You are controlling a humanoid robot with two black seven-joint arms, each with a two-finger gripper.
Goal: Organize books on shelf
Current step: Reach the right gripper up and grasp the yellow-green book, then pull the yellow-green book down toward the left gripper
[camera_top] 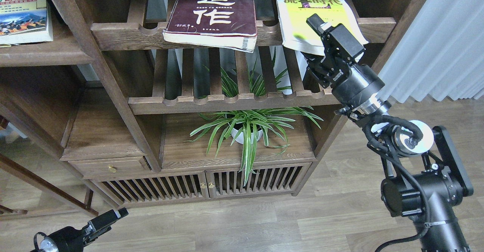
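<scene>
At the bottom left of the frame, nearest the viewer, the left gripper [113, 216] hangs low over the pale wood-plank floor [242, 221], far from every book; it is seen dark and end-on, so I cannot tell how far its fingers are parted, and nothing appears to be in it.

Further in, at lower centre, a green-and-white striped spider plant in a white pot [247, 129] stands on the lowest board of the dark-brown wooden bookcase [113, 93].

Up the right side of the frame the black right arm rises to the right gripper [315, 27], whose tip lies over the lower right part of the thin yellow-and-white paperback [302, 13]. Whether its fingers have closed on the cover or only rest against it cannot be told from this angle.

That book lies tilted on the upper slatted rack with a notched front rail [242, 32], its lower edge hanging past the rail toward the claw and its long axis running up into the frame. Just left of it on the same rack rests the thick maroon paperback with big white Chinese characters [213, 11].

At the far upper left, the smaller paperback with a blue mountain picture [22, 15] lies on the solid flat dark-brown shelf board [45, 51]. Judging by this, the yellow book must travel leftward across the frame, and the right arm is clearly the nearer one.
</scene>
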